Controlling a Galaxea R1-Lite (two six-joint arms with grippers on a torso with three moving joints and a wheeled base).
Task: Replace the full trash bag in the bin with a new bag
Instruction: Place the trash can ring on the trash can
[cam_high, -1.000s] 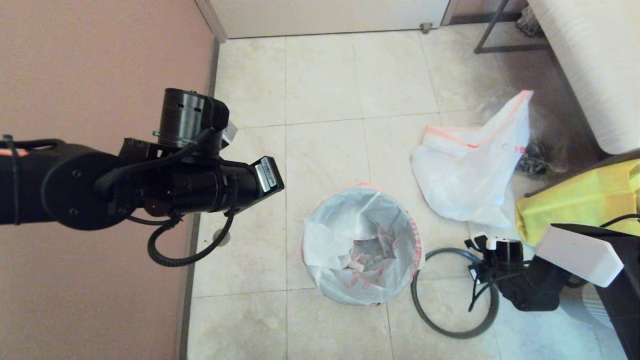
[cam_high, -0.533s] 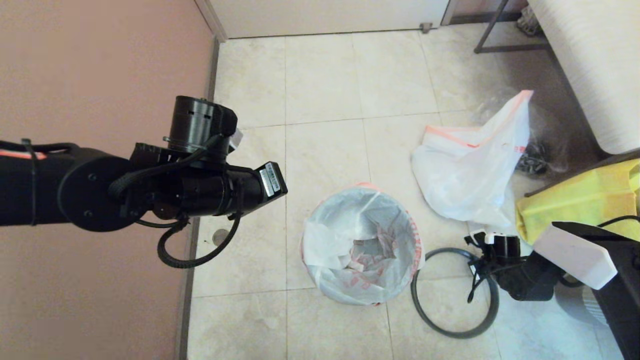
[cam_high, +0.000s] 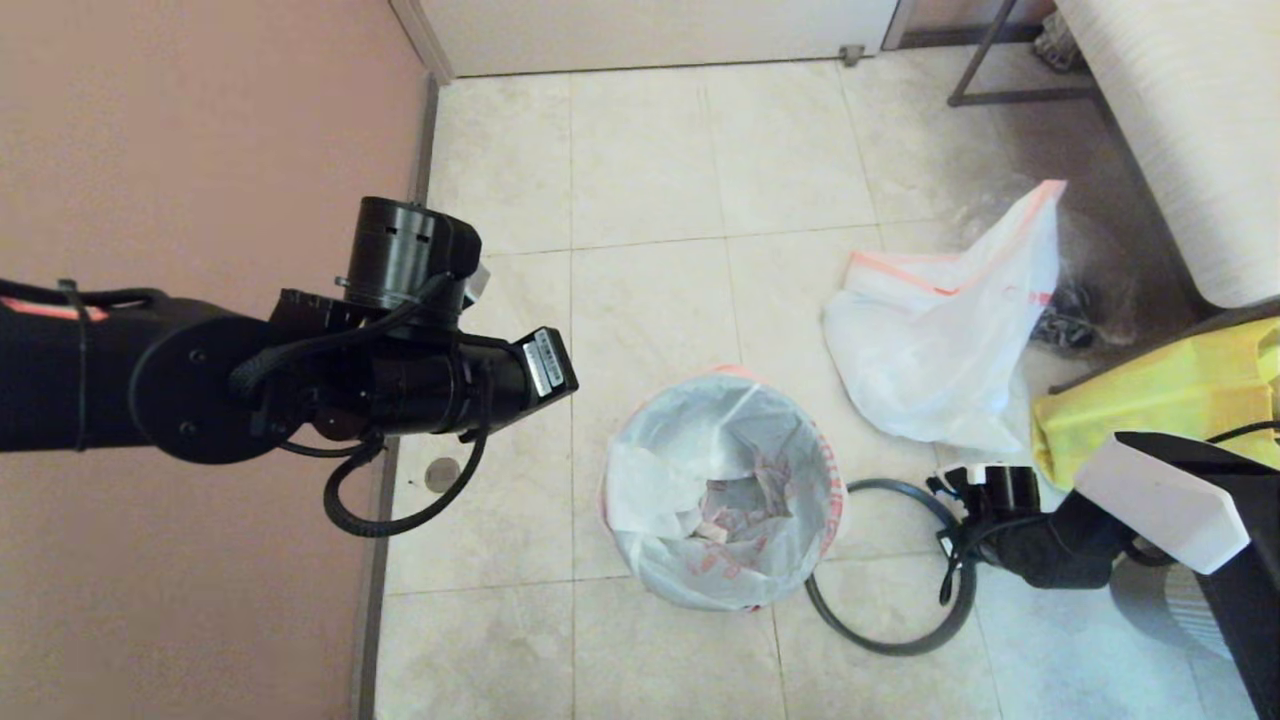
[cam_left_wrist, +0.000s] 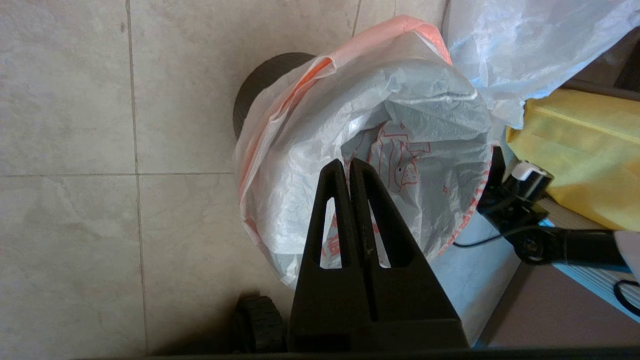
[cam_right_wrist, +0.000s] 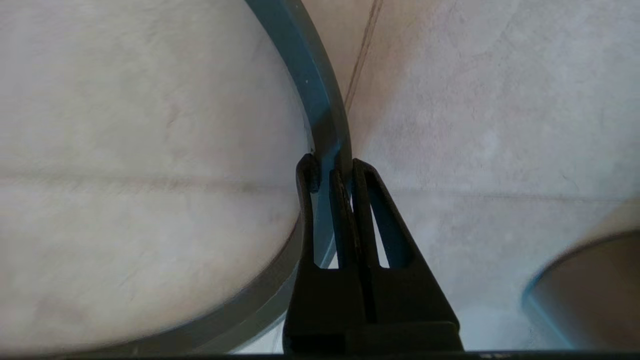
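The new bag (cam_high: 700, 440), white with red print and a pink-orange hem, lines the black bin (cam_left_wrist: 252, 87), its hem folded over the top. The bin's grey ring (cam_high: 890, 649) is off the bin, tilted at its right side, one edge by the bag's hem. My right gripper (cam_high: 948, 500) is shut on the ring (cam_right_wrist: 310, 75), fingertips (cam_right_wrist: 309, 172) either side of the band. My left gripper (cam_left_wrist: 346, 162) hangs shut and empty high up to the left of the bin; its arm (cam_high: 400, 370) reaches in from the left. The full trash bag (cam_high: 930, 350) sits on the floor behind the ring.
A yellow bag (cam_high: 1160, 400) lies at the right beside the full bag. A pink wall (cam_high: 200, 120) runs along the left. A white-covered piece of furniture (cam_high: 1190, 120) with a metal frame stands at the back right. Tiled floor (cam_high: 650, 170) lies beyond the bin.
My right gripper has closed on the grey ring, and its edge still meets the bin's right side. The left arm has drifted slightly right and lower.
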